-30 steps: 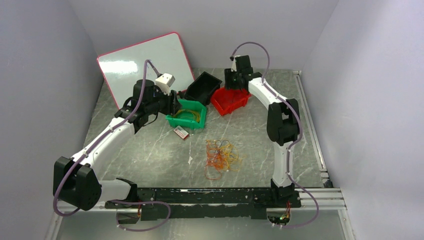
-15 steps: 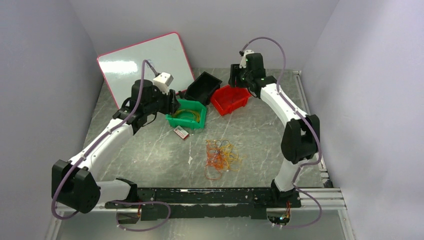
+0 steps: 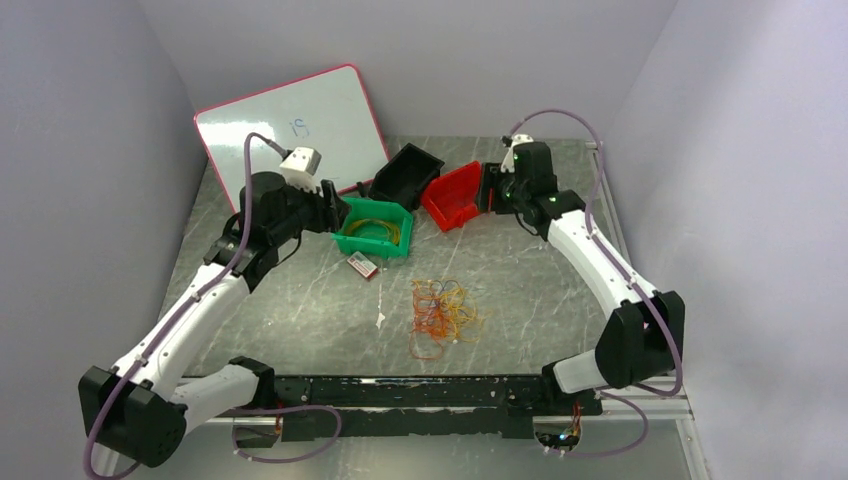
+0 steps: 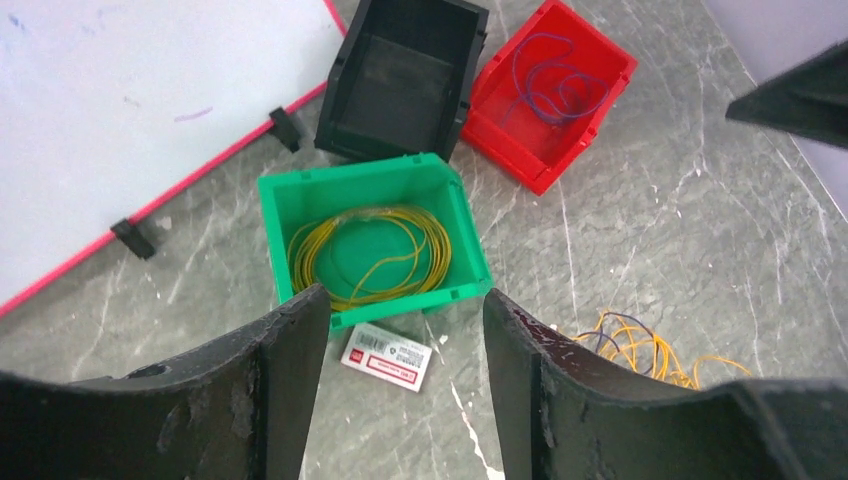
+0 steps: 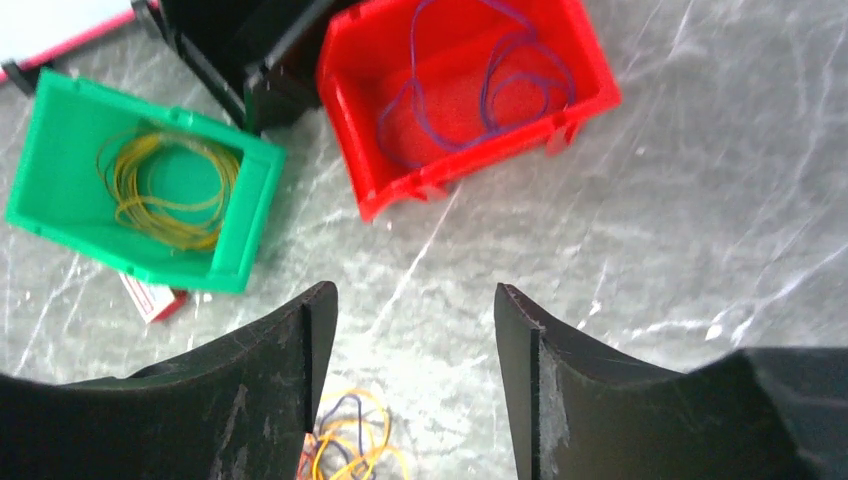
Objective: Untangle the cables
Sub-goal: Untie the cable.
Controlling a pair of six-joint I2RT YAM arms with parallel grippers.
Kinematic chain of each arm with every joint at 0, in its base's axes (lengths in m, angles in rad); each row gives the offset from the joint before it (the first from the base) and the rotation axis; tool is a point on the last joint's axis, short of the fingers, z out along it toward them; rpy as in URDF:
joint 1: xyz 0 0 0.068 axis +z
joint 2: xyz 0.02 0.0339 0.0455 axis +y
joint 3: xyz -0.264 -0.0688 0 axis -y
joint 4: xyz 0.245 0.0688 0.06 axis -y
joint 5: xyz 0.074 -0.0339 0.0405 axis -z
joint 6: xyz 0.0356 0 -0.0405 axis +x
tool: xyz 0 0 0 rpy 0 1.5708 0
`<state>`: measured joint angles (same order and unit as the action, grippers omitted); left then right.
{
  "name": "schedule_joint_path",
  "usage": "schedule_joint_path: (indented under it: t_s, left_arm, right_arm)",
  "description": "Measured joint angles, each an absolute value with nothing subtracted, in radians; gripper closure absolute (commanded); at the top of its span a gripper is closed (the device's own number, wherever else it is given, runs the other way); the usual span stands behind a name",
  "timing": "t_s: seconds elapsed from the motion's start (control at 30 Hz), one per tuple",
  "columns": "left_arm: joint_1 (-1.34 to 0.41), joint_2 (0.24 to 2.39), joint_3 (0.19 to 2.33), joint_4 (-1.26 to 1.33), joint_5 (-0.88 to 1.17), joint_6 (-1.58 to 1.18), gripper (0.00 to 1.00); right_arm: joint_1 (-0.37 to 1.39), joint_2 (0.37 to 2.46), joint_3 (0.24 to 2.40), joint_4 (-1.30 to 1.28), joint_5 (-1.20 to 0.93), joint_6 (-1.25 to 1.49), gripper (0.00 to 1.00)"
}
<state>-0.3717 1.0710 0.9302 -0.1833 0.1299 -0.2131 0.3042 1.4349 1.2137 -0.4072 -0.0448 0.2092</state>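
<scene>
Cables [image 3: 445,308], a tangled bunch of thin yellow, orange and red wire loops with a few purple strands, lie on the grey marbled table [image 3: 300,300] near its front middle, well apart from both grippers. The left wrist view catches only the bunch's edge, cut off by a finger and the frame. The right wrist view shows just a few loops at its bottom edge.

Beyond the bunch lies a small white-and-red box [image 3: 362,265], its print too small to read. It sits just in front of a green plastic bin [image 3: 372,248] holding a yellow wire coil [image 4: 370,255]. The left gripper [image 4: 403,297] hangs by that bin, jaws spread wide, holding nothing.

Farther back, a red plastic bin [image 5: 470,165] holds a purple wire loop [image 5: 480,80]. The right gripper [image 5: 415,290] is beside it, jaws wide and empty; from above I cannot tell whether it touches the rim. A black plastic bin [image 4: 405,75] stands just beside the red bin. Behind, a pink-framed whiteboard [image 3: 300,125] leans, with a small, handwritten blue mark.
</scene>
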Motion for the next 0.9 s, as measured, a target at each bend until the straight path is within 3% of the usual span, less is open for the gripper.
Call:
schedule_joint_path:
  t_s: [0.17, 0.27, 0.43, 0.9]
  left_arm:
    - [-0.372, 1.028, 0.904, -0.227, 0.098, -0.282, 0.28]
    - [-0.372, 0.987, 0.890, -0.238, 0.082, -0.318, 0.14]
    - [-0.371, 0.952, 0.865, -0.237, 0.074, -0.379, 0.16]
    - [-0.371, 0.968, 0.728, -0.179, 0.202, -0.446, 0.17]
  right_arm:
    - [0.385, 1.390, 1.097, -0.455, -0.060, 0.236, 0.38]
    - [0.478, 1.399, 1.063, -0.502, -0.075, 0.238, 0.41]
    - [0.572, 1.444, 1.056, -0.539, -0.125, 0.224, 0.50]
    - [0.619, 1.603, 1.041, -0.522, -0.197, 0.197, 0.64]
